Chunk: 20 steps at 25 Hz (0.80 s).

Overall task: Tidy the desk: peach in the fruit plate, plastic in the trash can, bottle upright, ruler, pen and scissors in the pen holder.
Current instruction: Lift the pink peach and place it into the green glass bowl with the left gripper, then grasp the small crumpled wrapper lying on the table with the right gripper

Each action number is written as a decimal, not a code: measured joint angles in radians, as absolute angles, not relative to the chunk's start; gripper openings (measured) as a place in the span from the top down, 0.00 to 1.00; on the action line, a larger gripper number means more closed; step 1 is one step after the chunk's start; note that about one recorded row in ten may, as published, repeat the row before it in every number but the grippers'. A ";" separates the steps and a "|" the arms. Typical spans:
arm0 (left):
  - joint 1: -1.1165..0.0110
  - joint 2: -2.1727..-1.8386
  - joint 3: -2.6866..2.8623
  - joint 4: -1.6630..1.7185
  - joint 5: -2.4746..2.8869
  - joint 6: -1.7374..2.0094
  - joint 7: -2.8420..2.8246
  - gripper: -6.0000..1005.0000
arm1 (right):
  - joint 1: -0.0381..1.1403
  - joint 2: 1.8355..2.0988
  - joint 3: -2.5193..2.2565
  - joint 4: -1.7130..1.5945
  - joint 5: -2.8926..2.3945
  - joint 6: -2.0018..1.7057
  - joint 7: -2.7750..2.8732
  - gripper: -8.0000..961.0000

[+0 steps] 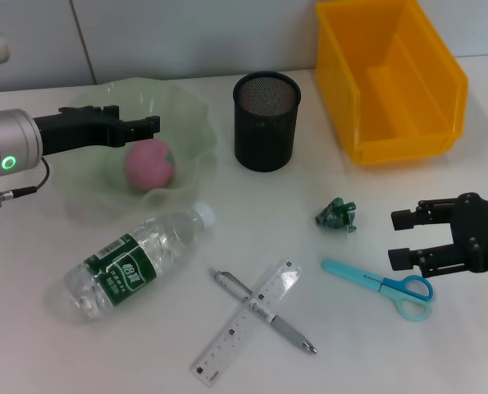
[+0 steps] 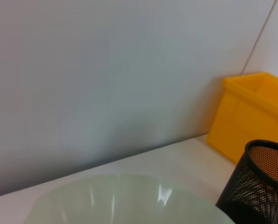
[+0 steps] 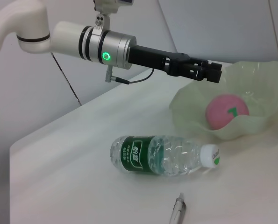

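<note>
The peach (image 1: 150, 164) already lies in the pale green fruit plate (image 1: 190, 115) at about ten o'clock on the table (image 1: 47, 353), so that step looks done. The left hand (image 1: 141, 129) hangs just above the plate, over the peach, its fingers opening and holding nothing. Everything else appears still to be done. The bottle (image 1: 133, 264) lies on its side at about eight o'clock, its cap pointing toward the plate. The crumpled green plastic (image 1: 336, 216) sits on the table near three o'clock, outside the yellow trash can (image 1: 440, 90) at one o'clock. The ruler (image 1: 248, 320) and the pen (image 1: 264, 310) lie crossed at six o'clock, the pen resting over the ruler as far as I can judge, and the blue scissors (image 1: 383, 285) lie at four o'clock. The black mesh pen holder (image 1: 266, 121) at twelve o'clock looks empty. The right hand (image 1: 401, 238) hovers with fingers wide and empty just beside the scissors' handles, between them and the plastic, so either may be its next target.
</note>
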<state>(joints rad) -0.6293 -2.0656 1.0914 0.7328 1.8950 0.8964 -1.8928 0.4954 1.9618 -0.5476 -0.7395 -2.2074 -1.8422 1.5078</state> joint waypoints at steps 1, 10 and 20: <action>-0.629 -2.066 1.089 0.736 1.893 0.903 -1.893 0.34 | 0.495 1.962 -0.548 -0.740 -2.207 -1.842 1.508 0.18; -0.588 -2.063 1.019 0.835 1.811 1.238 -1.833 0.19 | 0.495 1.962 -0.548 -0.745 -2.207 -1.841 1.508 0.19; -0.527 -2.060 1.011 0.895 1.793 1.577 -1.713 0.19 | 0.498 1.954 -0.548 -0.746 -2.207 -1.841 1.508 0.18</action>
